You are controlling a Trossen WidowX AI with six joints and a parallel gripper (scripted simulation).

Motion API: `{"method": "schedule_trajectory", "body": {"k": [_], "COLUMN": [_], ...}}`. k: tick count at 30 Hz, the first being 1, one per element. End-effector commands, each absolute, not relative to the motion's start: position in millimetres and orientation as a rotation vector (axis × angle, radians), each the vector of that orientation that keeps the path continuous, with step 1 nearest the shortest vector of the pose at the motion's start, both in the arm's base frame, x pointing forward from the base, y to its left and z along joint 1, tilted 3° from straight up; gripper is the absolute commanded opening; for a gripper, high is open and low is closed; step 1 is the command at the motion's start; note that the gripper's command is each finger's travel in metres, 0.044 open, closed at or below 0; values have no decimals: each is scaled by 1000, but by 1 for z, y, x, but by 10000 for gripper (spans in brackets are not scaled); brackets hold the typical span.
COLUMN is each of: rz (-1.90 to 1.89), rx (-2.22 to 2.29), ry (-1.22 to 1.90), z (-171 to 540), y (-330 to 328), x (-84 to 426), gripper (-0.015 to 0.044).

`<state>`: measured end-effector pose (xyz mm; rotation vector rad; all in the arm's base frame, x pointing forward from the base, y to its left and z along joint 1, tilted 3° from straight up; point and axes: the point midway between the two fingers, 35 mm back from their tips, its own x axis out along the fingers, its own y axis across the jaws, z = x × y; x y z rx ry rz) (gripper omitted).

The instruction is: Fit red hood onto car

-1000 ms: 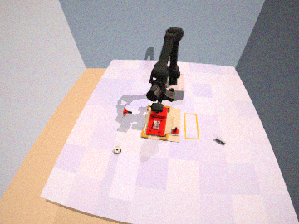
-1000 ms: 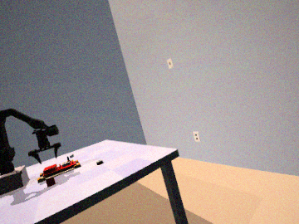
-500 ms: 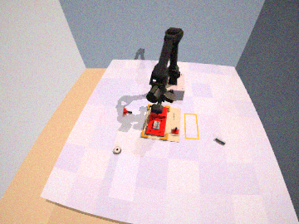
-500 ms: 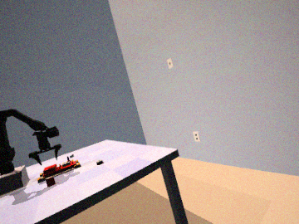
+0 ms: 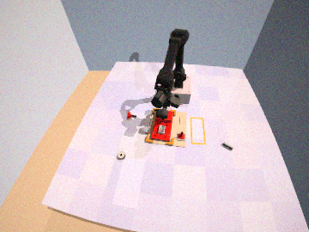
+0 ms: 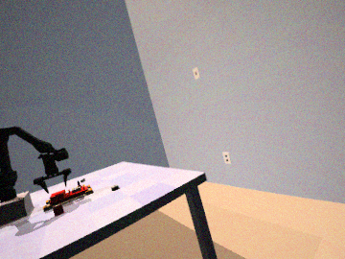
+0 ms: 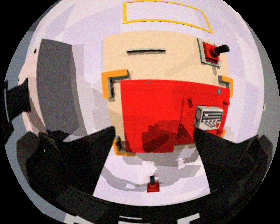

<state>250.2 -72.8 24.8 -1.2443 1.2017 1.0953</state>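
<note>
The red chassis [image 5: 159,136] [image 7: 205,92] sits in the jig, whose orange corners [image 7: 114,76] are at its edges. The grey-white engine block [image 5: 161,129] [image 7: 209,118] shows uncovered at the end away from the arm's base. A raised, smooth red block [image 6: 57,194] [image 7: 150,105] is at the base end; whether it is the hood or part of the car cannot be told. No separate hood can be made out elsewhere, and the pegs are too small to tell. My gripper [image 5: 164,109] [image 6: 57,189] [image 7: 156,131] is open and empty, above the red block with one finger towards either end.
A small red part with a black stem [image 5: 130,115] [image 7: 153,187] lies beside the jig; a similar one [image 5: 181,135] [image 7: 211,51] is on the beige board [image 5: 182,122] [image 7: 160,62]. A pale ring [image 5: 121,155], a dark bar [image 5: 227,146] and a yellow outline [image 5: 197,143] are farther out.
</note>
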Motion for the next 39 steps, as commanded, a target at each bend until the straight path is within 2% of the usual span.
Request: {"method": "schedule_trajectory", "body": {"k": [1,39], "rz": [1113,1113], "rx": [-1237,-1237], "ry": [1205,1205], "z": [18,0], "y": [-72,-73], "x": [248,248], "gripper": [440,440]}}
